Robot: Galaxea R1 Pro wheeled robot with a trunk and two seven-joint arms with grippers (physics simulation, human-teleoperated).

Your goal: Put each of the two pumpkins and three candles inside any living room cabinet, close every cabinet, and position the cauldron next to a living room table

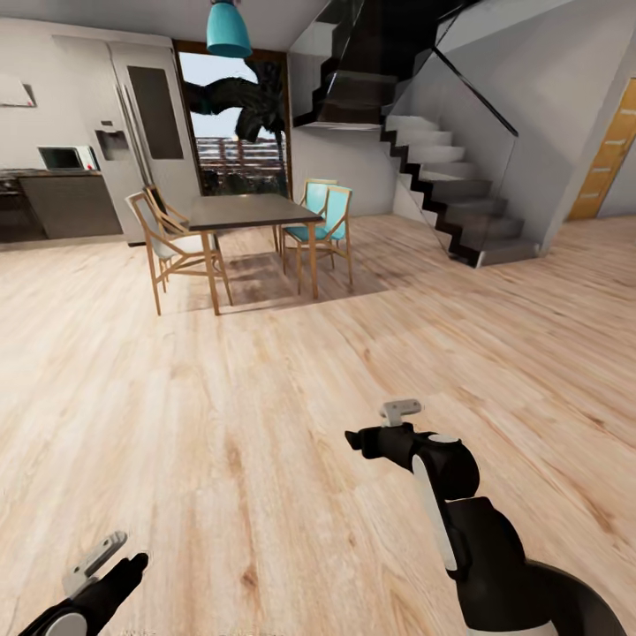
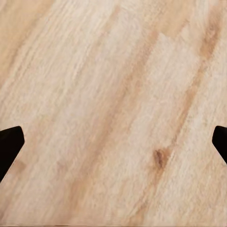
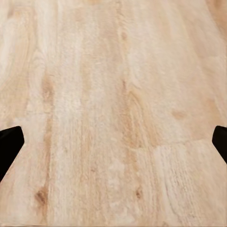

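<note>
Two grippers, left gripper [image 2: 113, 142] and right gripper [image 3: 113, 142], spread wide, empty above bare floor [image 1: 265, 397]. Kitchen counter [image 1: 247, 210] far left. Your pumpkins: probably light, rigid; grip across ribs.

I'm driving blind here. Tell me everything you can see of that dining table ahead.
The dining table stands ahead and left of centre on the pale wood floor, before a tall window. Its rectangular top looks dark grey and bare; thin light-wood legs hold it level. Two wooden chairs with pale seats sit at its left, two teal-seated chairs at its right. A teal pendant lamp hangs above it. No pumpkins, candles or cauldron show near it.
</note>
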